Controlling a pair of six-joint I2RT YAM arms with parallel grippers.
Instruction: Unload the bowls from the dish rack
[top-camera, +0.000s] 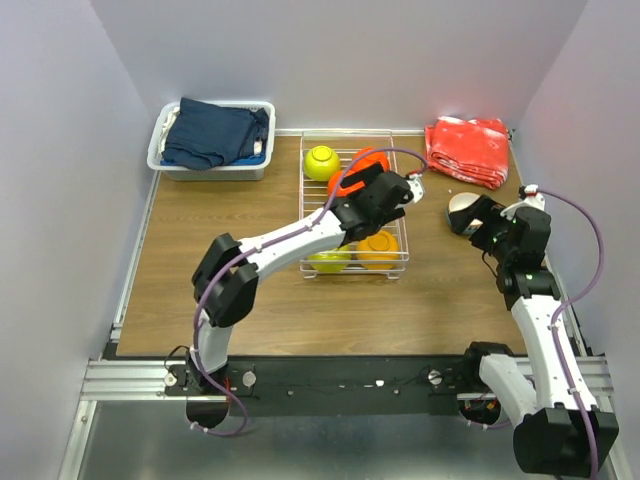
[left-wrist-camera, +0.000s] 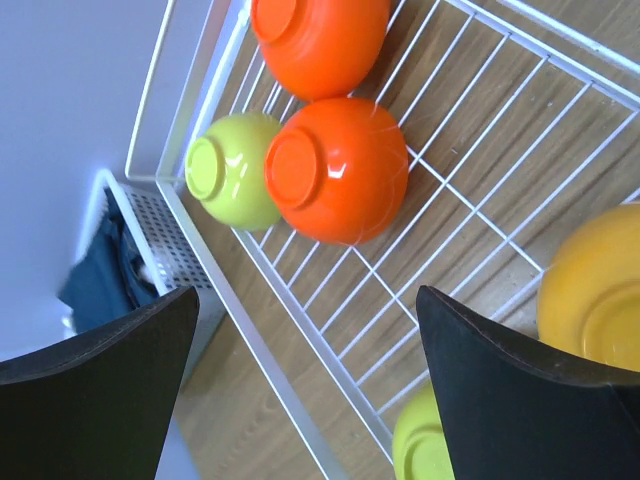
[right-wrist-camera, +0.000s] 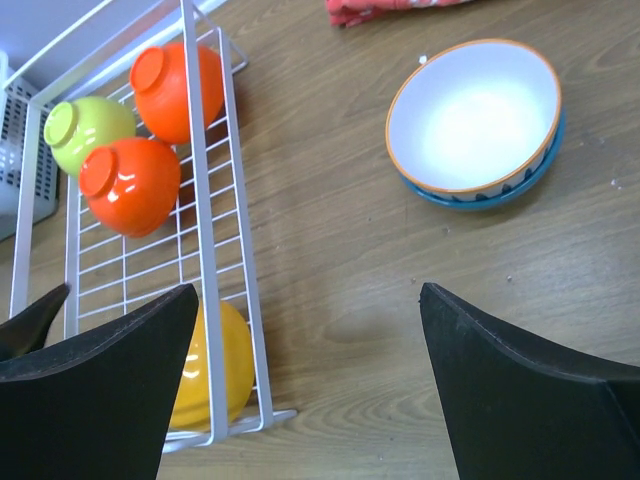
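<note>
The dish rack (top-camera: 303, 180) sits mid-table with five upturned bowls in it: two red-orange bowls (left-wrist-camera: 337, 168) beside a yellow-green bowl (top-camera: 321, 162) at the far end, and an orange bowl (top-camera: 378, 248) and a second yellow-green one at the near end. My left gripper (left-wrist-camera: 305, 300) hangs over the rack, fingers apart and empty. My right wrist view shows the white bowl (right-wrist-camera: 472, 115) nested in the blue bowl (right-wrist-camera: 520, 190), out on the wooden table (top-camera: 200, 300) by the red cloth (top-camera: 468, 150). There my right gripper (right-wrist-camera: 307, 295) is spread and empty.

Left arm (top-camera: 290, 235) stretched forward-right, left gripper (top-camera: 408, 188) jaws wide apart, empty. Right arm (top-camera: 545, 330) extended forward, right gripper (top-camera: 470, 220) jaws likewise spread.
</note>
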